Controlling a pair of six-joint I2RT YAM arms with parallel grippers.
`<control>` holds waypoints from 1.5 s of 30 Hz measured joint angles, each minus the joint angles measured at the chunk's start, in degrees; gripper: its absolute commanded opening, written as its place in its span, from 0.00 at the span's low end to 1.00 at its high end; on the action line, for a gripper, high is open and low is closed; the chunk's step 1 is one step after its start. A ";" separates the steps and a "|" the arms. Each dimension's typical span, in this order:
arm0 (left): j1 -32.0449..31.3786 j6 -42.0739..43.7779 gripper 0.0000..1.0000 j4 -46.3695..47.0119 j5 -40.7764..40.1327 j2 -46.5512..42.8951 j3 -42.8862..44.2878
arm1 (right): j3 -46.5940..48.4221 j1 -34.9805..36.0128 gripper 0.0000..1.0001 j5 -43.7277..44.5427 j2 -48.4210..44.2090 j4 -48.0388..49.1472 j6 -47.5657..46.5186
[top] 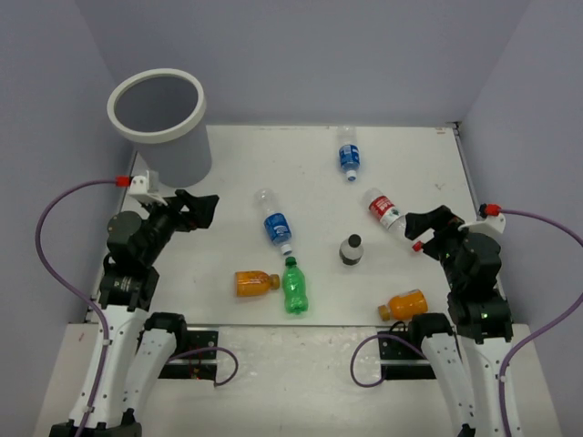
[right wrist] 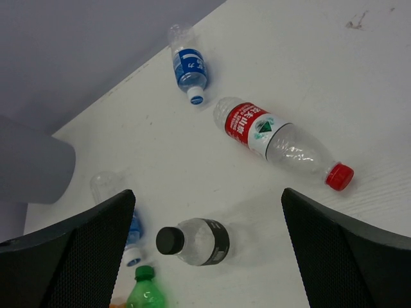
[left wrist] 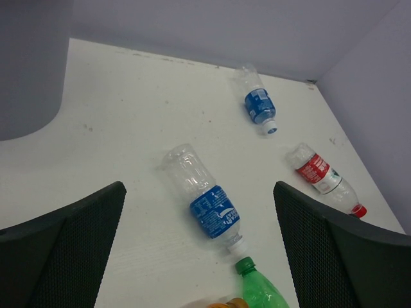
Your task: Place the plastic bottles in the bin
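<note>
Here, left gripper (top: 202, 209): spread wide, empty, beside bin (top: 178, 157) | right gripper (top: 414, 232): spread wide, empty | seven bottles (top: 276, 223) scattered on table (top: 419, 155)

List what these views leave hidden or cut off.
- Left wrist view: green bottle cut off by the bottom edge; bin shows only wall, cut by the left edge.
- Right wrist view: one blue-label bottle partly behind the right gripper's finger.
- Top view: label text too small to read.
</note>
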 measured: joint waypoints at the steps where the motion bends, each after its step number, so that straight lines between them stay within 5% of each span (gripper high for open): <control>1: 0.00 0.00 1.00 -0.10 -0.03 -0.01 0.00 | 0.00 0.00 0.99 -0.05 -0.02 -0.05 -0.08; 11: -1.20 -3.14 1.00 1.59 -0.10 5.95 -1.03 | -2.27 -0.02 0.99 -1.85 -3.02 1.16 -0.32; 16: -10.24 -4.23 1.00 2.07 -5.22 13.61 -1.51 | -3.28 -0.01 0.99 -2.52 -3.07 1.94 -0.31; 26: -27.39 -6.59 1.00 3.25 -20.63 40.34 6.79 | -5.83 0.00 0.99 -2.80 -1.21 3.64 0.52; 35: -29.20 -9.89 0.96 3.23 -30.02 61.84 18.05 | -6.56 -0.02 0.99 -2.54 -0.78 5.09 2.24; 39: -29.20 -10.75 0.82 2.89 -31.48 68.60 21.16 | -6.95 -0.01 0.99 -2.12 -1.35 5.23 2.30; 45: -29.20 -11.58 0.43 2.54 -32.15 72.28 23.18 | -7.57 0.00 0.99 -1.04 -1.91 5.29 2.27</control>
